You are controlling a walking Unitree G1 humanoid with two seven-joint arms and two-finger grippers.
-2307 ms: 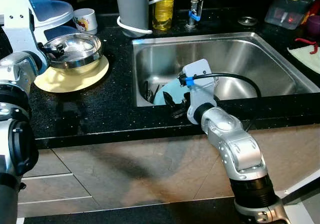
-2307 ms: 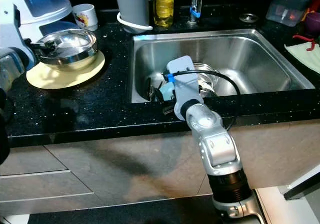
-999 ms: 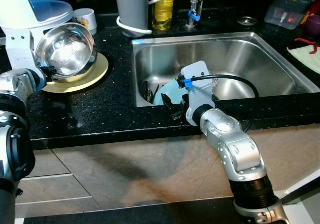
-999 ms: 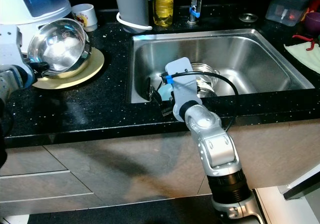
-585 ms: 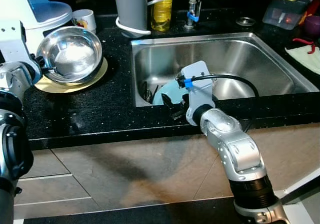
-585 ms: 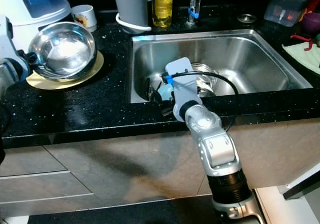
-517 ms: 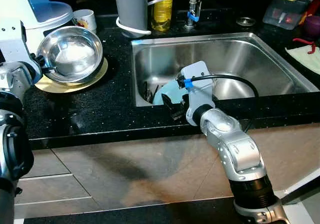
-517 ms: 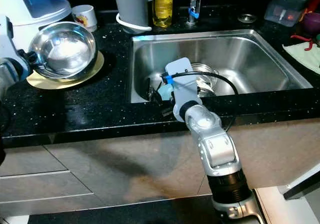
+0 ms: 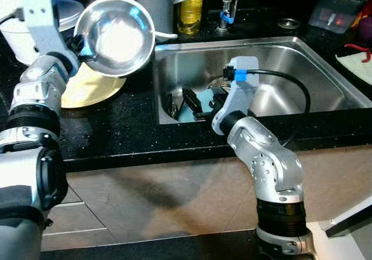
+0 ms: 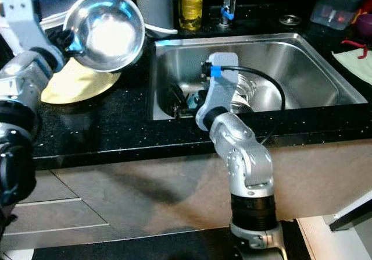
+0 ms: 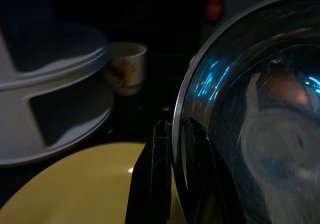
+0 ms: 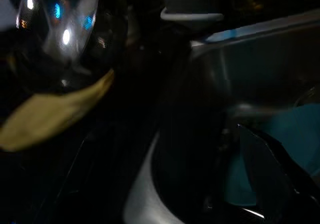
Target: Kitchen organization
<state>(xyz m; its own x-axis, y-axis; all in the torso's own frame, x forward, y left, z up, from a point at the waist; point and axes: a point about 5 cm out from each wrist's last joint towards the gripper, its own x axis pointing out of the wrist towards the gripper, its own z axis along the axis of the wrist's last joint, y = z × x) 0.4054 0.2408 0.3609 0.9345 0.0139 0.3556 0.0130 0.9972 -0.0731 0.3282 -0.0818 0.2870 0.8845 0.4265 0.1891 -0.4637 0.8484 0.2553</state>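
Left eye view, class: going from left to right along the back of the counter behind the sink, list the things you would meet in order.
Grey cylindrical appliance → yellow liquid bottle → tap with blue band → round metal cap → clear container with a yellow sponge on top.

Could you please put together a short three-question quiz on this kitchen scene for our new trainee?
1. True or false: the left gripper holds the shiny round steel bowl by its rim, clear of the counter.
2. Multiple choice: what lies on the black speckled counter beneath that bowl? A) a round yellow plate B) a red towel C) a wooden board
3. Fill in: the right gripper is held above the stainless steel ____, over a light blue dish.

Key:
1. True; the left wrist view shows the jaws pinching the rim.
2. A, the yellow plate.
3. sink.
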